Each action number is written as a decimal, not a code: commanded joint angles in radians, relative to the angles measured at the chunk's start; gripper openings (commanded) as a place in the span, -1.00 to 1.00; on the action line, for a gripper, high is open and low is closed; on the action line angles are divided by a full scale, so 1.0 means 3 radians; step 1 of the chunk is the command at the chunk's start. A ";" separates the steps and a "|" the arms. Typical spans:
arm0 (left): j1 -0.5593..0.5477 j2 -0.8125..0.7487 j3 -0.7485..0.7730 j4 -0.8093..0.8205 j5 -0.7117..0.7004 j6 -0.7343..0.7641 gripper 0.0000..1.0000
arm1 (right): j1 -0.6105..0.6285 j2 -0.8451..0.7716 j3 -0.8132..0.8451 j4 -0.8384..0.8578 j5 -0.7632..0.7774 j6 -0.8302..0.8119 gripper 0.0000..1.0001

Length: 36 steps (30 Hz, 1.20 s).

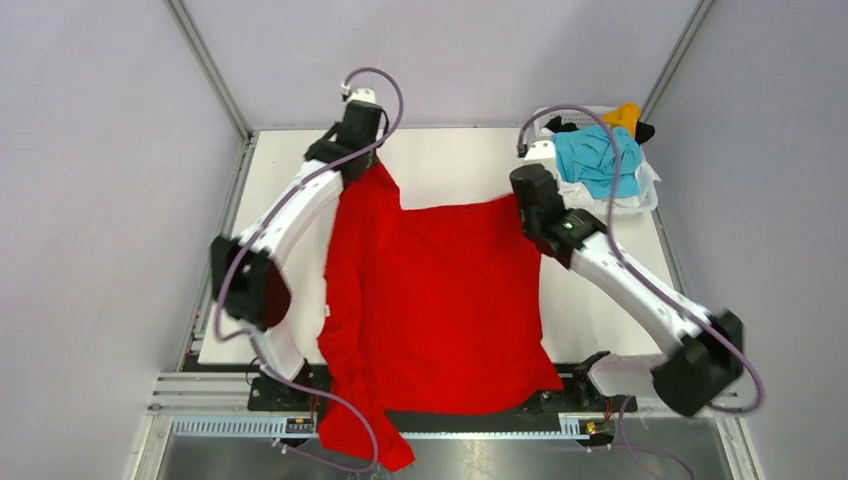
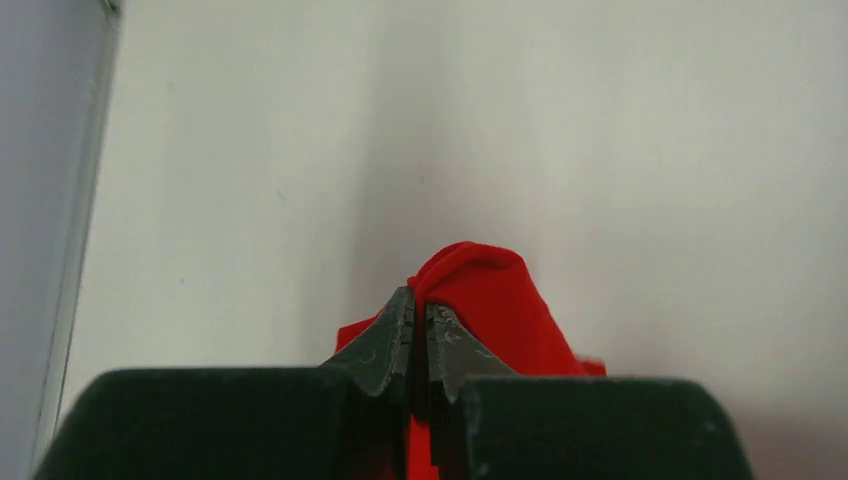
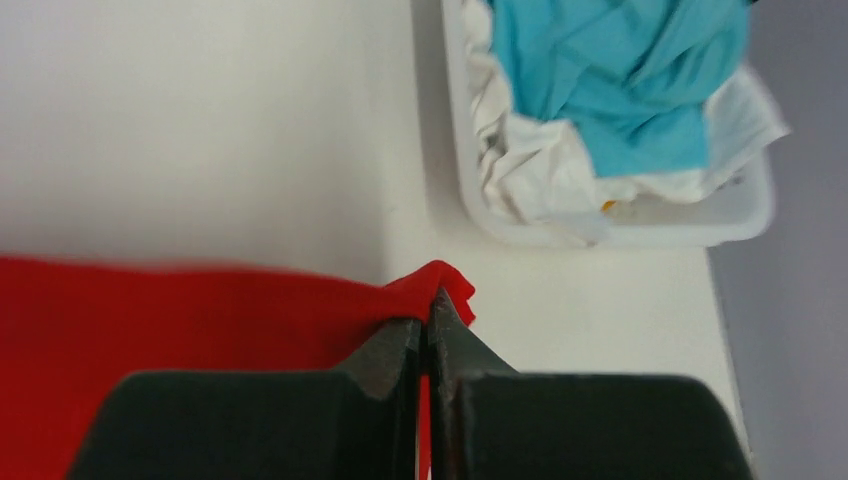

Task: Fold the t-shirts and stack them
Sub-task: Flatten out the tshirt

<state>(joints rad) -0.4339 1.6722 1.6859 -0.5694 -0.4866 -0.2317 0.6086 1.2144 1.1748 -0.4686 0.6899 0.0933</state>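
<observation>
**On the white worktop (image 1: 450, 165), a large, plain bright red cloth t-shirt (image 1: 440, 300) held by two far corners**

Toward the far side of the worktop, the left gripper (image 1: 372, 160) is clenched on one bunched corner of the t-shirt. The right gripper (image 1: 522, 195) is clenched on the opposite corner, close to a white plastic basket (image 1: 645, 200). The basket holds a crumpled turquoise cloth shirt (image 1: 598, 158) on top of white, yellow-orange and black ones.

From both grippers the t-shirt runs back toward the arm bases, its long axis going far to near. Its near end hangs off the worktop's near edge. The left gripper sits farther back than the right, so the held edge slants. Spreading the t-shirt flat probably means levelling that edge and drawing the cloth away from the bases.
</observation>
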 commanded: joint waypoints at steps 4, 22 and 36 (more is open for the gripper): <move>0.0290 0.0754 0.0263 0.0344 0.0224 0.0312 -1.00 | -0.0278 0.1065 -0.0094 0.1311 -0.0218 -0.0114 -1.00; 0.0424 0.2283 0.2315 -0.0290 -0.0109 0.0459 0.96 | -0.0669 0.2263 0.1276 0.0832 0.0074 -0.0365 -0.05; 0.0424 0.0033 -0.0477 -0.0351 0.0581 -0.0926 0.98 | -0.0668 0.1179 0.0309 0.0184 -0.1777 0.0783 0.99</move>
<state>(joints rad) -0.3122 1.9297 1.7943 -0.6994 -0.4397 -0.3157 0.4053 1.6962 1.4025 -0.3882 0.4500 0.1444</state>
